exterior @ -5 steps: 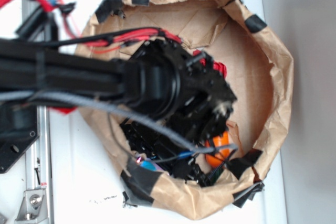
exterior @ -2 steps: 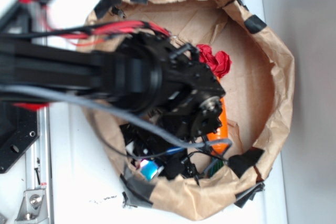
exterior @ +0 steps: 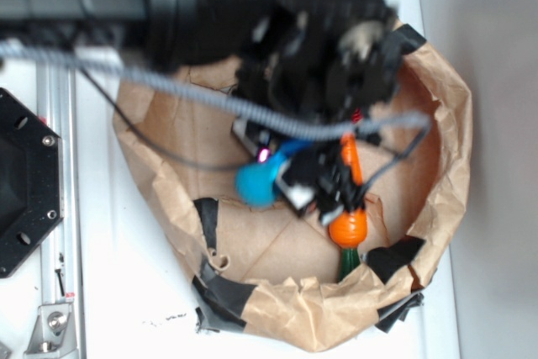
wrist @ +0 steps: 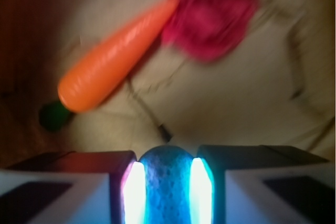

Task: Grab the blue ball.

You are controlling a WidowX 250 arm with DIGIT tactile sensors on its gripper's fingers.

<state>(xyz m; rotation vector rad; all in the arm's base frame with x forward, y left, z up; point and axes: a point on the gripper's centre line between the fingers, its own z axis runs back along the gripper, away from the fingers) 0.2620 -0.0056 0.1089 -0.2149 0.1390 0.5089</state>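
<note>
- As I read both views, the gripper [wrist: 166, 192] is clenched on the blue ball [wrist: 166, 182], pinned between its fingers.
- Ball sits above the paper basket [exterior: 445, 107] floor; carrot [wrist: 115, 56] and red wad [wrist: 215, 14] lie below.
- Grasp looks done; only holding remains.

A white table [exterior: 126, 292] stands beside a grey floor [exterior: 496, 208].

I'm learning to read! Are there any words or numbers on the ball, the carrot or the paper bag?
None to read. The blue ball, the toy carrot, the red wad and the brown paper bag are all plain. The gripper holding the ball shows no label either.
</note>
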